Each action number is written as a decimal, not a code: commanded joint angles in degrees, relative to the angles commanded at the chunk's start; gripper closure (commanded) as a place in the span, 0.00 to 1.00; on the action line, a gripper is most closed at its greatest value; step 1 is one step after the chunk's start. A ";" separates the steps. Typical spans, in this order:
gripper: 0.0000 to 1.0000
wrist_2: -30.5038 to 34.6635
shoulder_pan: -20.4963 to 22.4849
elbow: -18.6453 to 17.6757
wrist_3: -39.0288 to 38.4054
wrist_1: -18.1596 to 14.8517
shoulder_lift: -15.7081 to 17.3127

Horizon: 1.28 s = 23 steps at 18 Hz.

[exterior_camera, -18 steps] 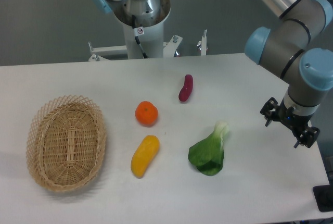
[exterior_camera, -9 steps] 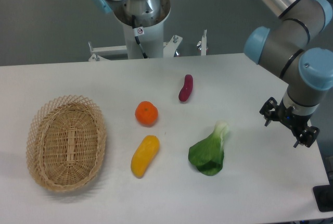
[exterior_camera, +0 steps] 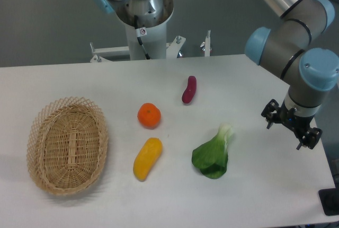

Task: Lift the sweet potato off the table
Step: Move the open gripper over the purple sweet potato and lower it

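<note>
The sweet potato (exterior_camera: 189, 89) is a small dark reddish-purple oblong lying on the white table (exterior_camera: 106, 201), a little right of centre toward the back. My gripper (exterior_camera: 288, 131) hangs over the table's right side, well to the right of and nearer than the sweet potato. Its two dark fingers are spread apart, with nothing between them.
A round orange (exterior_camera: 149, 115) and a yellow oblong fruit (exterior_camera: 147, 158) lie left of and in front of the sweet potato. A green leafy vegetable (exterior_camera: 214, 154) sits between it and the gripper. A wicker basket (exterior_camera: 67, 144) stands at the left. The arm's base (exterior_camera: 143, 16) rises behind the table.
The gripper and wrist have shifted slightly to the left. Nothing on the table has moved.
</note>
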 joint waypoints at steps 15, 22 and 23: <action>0.00 -0.26 -3.26 -24.44 -0.89 6.07 13.44; 0.00 -1.05 -4.05 -34.36 -1.77 6.24 18.02; 0.00 -0.88 -4.05 -35.15 -1.68 6.24 18.11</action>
